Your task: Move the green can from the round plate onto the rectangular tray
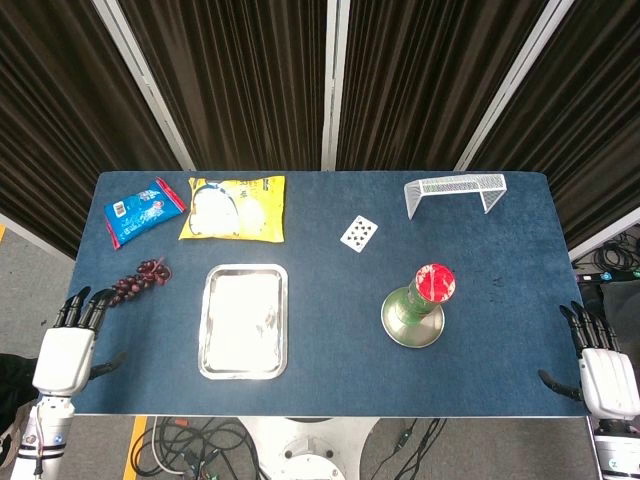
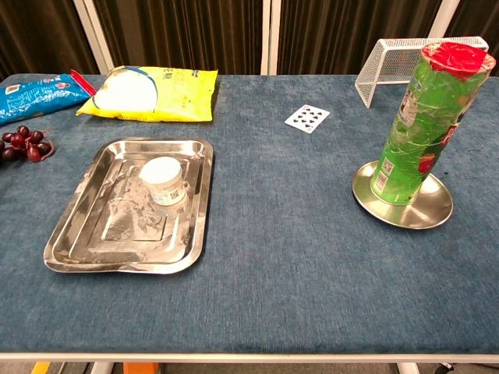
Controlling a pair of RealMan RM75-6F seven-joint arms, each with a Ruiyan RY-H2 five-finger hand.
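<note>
One green can [image 2: 415, 128], red lid, upright on round plate [image 2: 433, 214] | left hand [image 1: 68, 345], right hand [image 1: 603, 370]: fingers spread, empty

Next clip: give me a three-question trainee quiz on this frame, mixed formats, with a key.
1. True or false: the green can stands upright on the round plate.
2. Which lies nearest the rectangular tray? A) wire goal B) grapes C) playing card
3. Fill in: the left hand and right hand hold ____.

Key: 1 true; 2 B; 3 nothing.
</note>
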